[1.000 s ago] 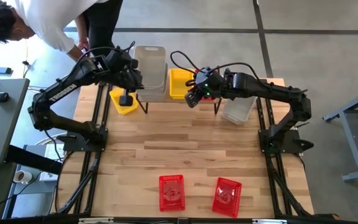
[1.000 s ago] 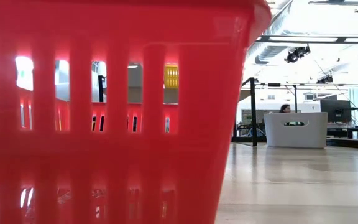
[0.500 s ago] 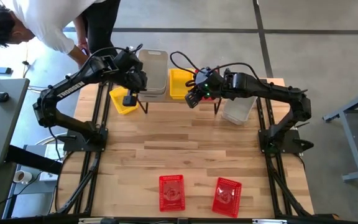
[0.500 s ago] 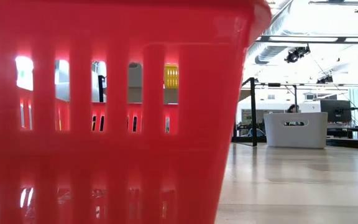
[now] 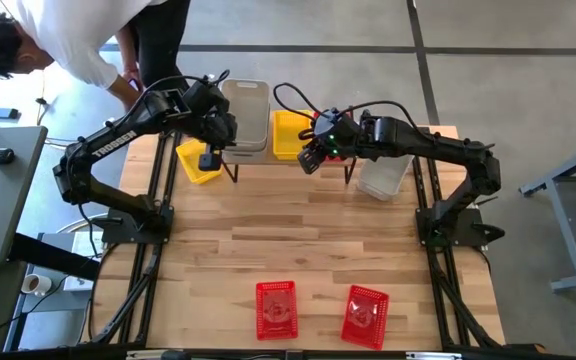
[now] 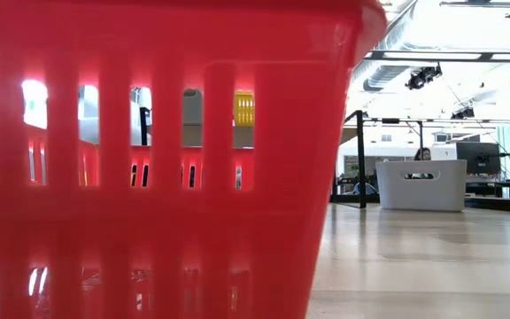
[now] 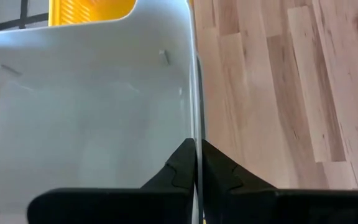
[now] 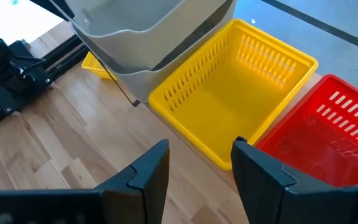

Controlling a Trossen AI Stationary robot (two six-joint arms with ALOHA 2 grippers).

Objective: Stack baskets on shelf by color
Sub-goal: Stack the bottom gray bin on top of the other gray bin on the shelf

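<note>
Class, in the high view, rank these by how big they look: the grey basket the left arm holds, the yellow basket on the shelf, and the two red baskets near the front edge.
1. Grey basket, largest.
2. Yellow basket on the shelf.
3. The two red baskets look alike; unranked against each other.

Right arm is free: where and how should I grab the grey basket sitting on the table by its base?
Take the grey basket by its thin rim wall, one finger inside and one outside, coming straight down from above. It looks upright with its open top facing up. The edge toward the table's middle seems safest, clear of the right arm's base rails. The right gripper is open, near the yellow basket on the shelf.
</note>
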